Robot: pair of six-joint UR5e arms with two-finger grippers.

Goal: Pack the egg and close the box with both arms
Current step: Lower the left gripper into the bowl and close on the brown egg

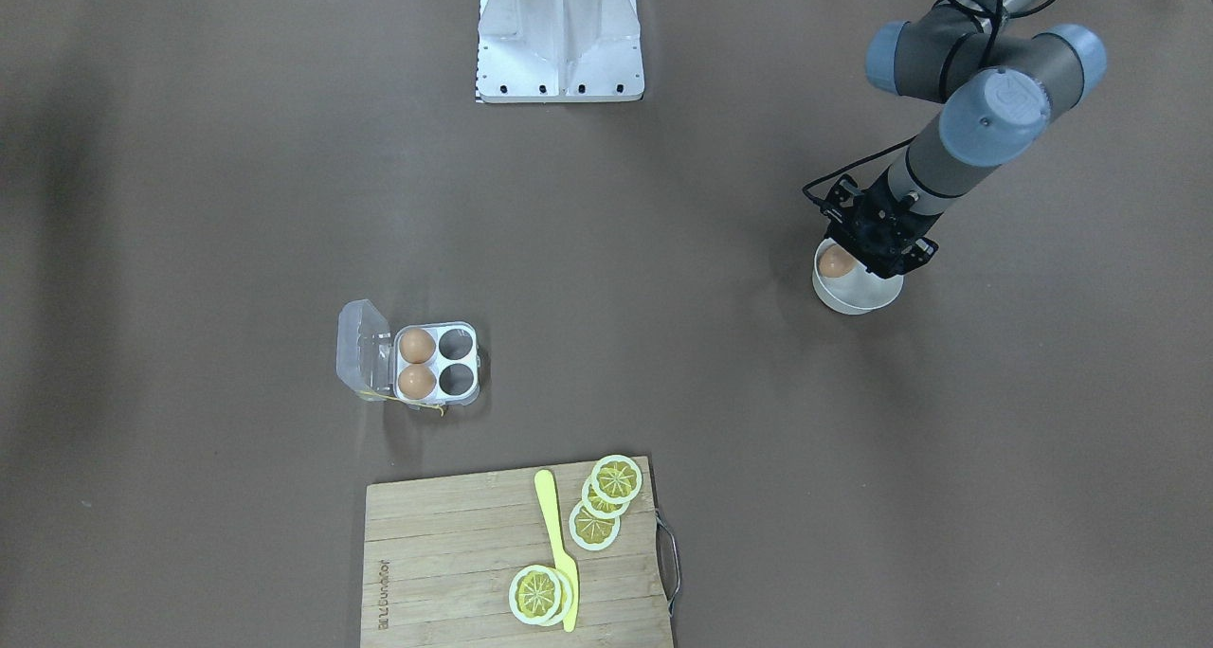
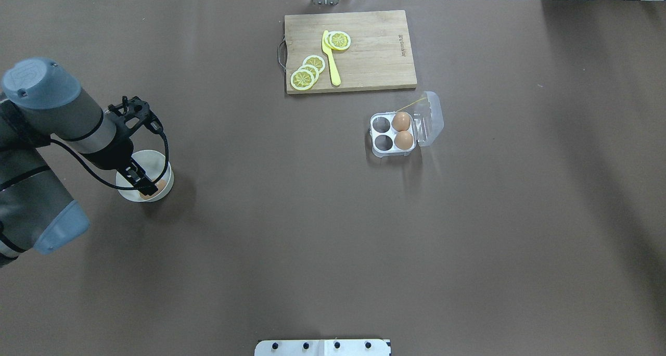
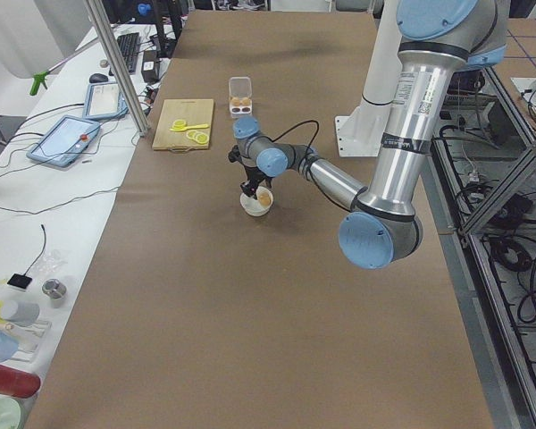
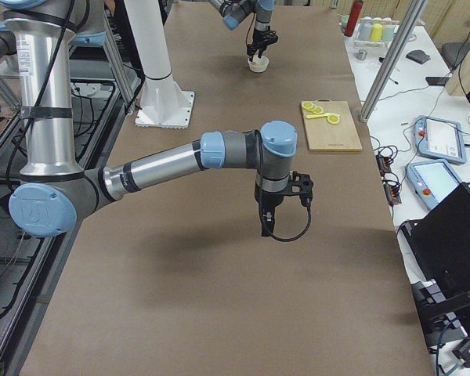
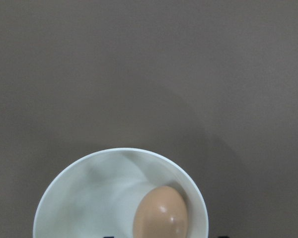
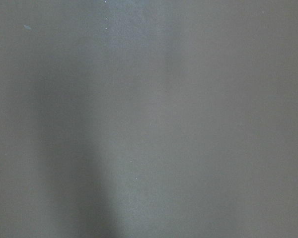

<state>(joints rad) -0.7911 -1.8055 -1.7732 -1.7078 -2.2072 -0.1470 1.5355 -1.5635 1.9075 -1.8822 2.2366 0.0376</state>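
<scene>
Egg (image 5: 160, 214) lies in white bowl (image 5: 64, 198), near left edge of surface (image 2: 312, 215). Left gripper (image 2: 144, 185) dips into bowl over egg, spread wide, nothing pinched. Box (image 2: 384, 143) sits right of middle, toward far edge; lid (image 2: 431, 117) hinged open; two eggs (image 2: 401, 122) in cells beside lid. Right gripper (image 4: 265, 229) hangs above bare surface toward right edge; spread or pressed together, cannot tell. Cutting board (image 2: 364, 59) with lemon slices (image 2: 307, 75) at far edge.

Egg case (image 2: 394, 133): 2 cells (image 2: 383, 132) on the robot's left side stand bare, open from above; raised lid (image 2: 431, 119) walls the right side. Cutting board (image 2: 364, 54) close beyond it. White bowl (image 2: 156, 162): mouth taken by the left gripper (image 2: 150, 188), fingers (image 2: 139, 175) wide astride the egg (image 1: 835, 262).
</scene>
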